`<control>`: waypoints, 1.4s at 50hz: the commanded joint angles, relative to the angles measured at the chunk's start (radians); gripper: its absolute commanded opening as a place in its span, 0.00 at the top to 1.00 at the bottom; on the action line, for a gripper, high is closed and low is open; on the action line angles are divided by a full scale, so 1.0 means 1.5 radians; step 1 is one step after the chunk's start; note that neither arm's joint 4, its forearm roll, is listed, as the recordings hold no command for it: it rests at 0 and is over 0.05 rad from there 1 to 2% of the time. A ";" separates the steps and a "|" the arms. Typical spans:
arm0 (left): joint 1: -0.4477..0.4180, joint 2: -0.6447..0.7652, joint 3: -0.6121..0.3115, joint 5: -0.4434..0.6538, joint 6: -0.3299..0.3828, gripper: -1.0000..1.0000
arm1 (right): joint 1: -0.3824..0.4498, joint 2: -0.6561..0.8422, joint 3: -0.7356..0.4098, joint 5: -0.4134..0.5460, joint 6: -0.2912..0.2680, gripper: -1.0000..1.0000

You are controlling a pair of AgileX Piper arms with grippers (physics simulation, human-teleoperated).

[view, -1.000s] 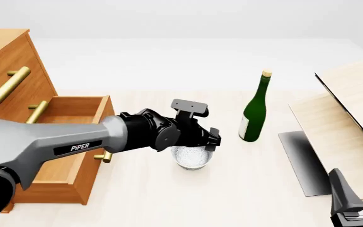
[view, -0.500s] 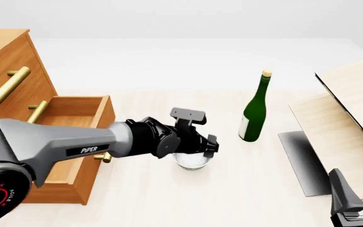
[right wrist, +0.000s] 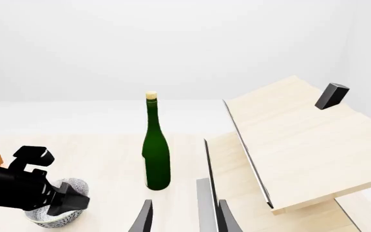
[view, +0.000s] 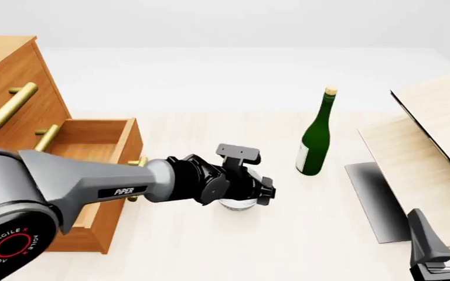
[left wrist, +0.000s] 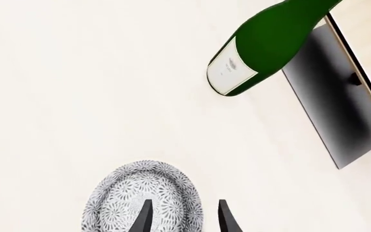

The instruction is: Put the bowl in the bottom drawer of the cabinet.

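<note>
- My right jaws (view: 444,246) rest low at the near right corner of the desk (view: 287,246), parted a little and holding nothing.
- My left jaws (left wrist: 184,217) stand narrowly parted astride the rim of the speckled bowl (left wrist: 141,198), one finger inside and one outside; whether they already pinch the rim I cannot tell.
- The bowl (view: 239,204) sits on the desk, just right of the open bottom drawer (view: 92,146) of the cabinet (view: 6,76).
- Beyond stands a green wine bottle (view: 316,140), upright, with pale wooden boards (view: 428,134) to its right.
</note>
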 commanded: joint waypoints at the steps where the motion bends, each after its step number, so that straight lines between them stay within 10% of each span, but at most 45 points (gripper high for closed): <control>1: -0.015 0.010 0.003 -0.003 -0.012 0.00 | 0.000 0.000 0.000 0.000 0.000 0.00; 67: -0.027 0.065 -0.018 -0.017 -0.039 0.00 | 0.000 0.000 0.000 0.000 0.000 0.00; 68: -0.027 0.063 -0.017 -0.018 -0.038 1.00 | 0.000 0.000 0.000 0.000 0.000 0.00; 70: -0.037 0.057 -0.009 -0.023 -0.043 1.00 | 0.000 0.000 0.000 0.000 0.000 0.00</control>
